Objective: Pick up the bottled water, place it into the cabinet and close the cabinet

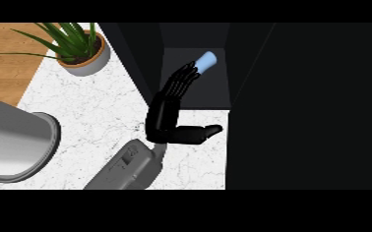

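One bottle (pixel 207 61) is lying inside the cabinet (pixel 196 86), just past my fingertips. My robot hand (pixel 170 115) is reaching in with straight fingers, holding nothing. Pulling back carelessly, I'm risking brushing the bottle and rolling it out onto the counter (pixel 94 108).

Open counter (pixel 87 108) left of cabinet (pixel 196 78); potted plant (pixel 80 49) at far left corner
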Robot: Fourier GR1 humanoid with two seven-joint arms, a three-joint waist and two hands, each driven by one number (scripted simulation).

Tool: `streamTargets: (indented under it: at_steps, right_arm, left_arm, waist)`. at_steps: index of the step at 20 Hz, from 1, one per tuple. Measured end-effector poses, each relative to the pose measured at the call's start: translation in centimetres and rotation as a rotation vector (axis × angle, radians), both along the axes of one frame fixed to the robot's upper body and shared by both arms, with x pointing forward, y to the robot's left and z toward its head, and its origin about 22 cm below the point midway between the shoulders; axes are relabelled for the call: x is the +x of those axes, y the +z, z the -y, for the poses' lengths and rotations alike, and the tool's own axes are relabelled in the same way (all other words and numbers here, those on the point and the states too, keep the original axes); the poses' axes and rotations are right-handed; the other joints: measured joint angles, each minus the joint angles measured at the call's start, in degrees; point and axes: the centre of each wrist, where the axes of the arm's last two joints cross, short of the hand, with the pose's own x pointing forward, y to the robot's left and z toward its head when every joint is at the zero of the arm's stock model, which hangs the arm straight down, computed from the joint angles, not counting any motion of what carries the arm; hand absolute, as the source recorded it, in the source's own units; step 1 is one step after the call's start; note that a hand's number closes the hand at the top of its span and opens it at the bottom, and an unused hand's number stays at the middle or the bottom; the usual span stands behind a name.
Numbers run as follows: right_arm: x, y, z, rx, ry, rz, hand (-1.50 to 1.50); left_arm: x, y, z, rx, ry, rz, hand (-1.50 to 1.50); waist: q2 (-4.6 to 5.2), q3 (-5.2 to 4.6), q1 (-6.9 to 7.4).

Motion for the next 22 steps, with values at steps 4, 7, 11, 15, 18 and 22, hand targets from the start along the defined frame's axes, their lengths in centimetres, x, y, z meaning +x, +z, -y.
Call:
streamTargets:
  at_steps: [4, 7, 11, 15, 18, 22]
  right_arm:
    - [-0.1, 0.5, 0.1, -0.06, 0.109, 0.004, 1.5]
    - [-0.1, 1.0, -0.2, -0.104, 0.196, -0.01, 1.5]
    - [-0.2, 1.5, -0.9, -0.123, 0.321, -0.009, 1.5]
    - [-0.2, 1.7, -1.4, -0.104, 0.408, 0.012, 1.5]
    - [-0.4, 1.7, -2.1, -0.072, 0.462, 0.011, 1.5]
    - [-0.5, 1.8, -3.2, -0.043, 0.57, -0.018, 1.5]
  left_arm:
    - [-2.4, -0.6, -1.9, -0.004, -0.019, -0.028, 1.5]
    - [-3.9, -0.5, -4.1, -0.003, -0.01, -0.036, 1.5]
    - [-5.9, -0.3, -6.9, -0.004, 0.025, -0.037, -1.5]
    - [-7.5, 0.2, -9.8, -0.008, 0.071, -0.038, -1.5]
    - [-8.9, 0.5, -11.8, -0.027, 0.101, -0.046, -1.5]
    - [-10.2, 1.0, -13.9, -0.062, 0.126, -0.057, -1.5]
  waist:
    - [-0.03, -0.05, 0.1]
    - [0.0, -0.07, 0.37]
    - [-0.01, -0.06, 0.23]
    - [-0.08, -0.09, 0.11]
    - [-0.15, -0.12, -0.05]
    - [-0.19, -0.24, 0.12]
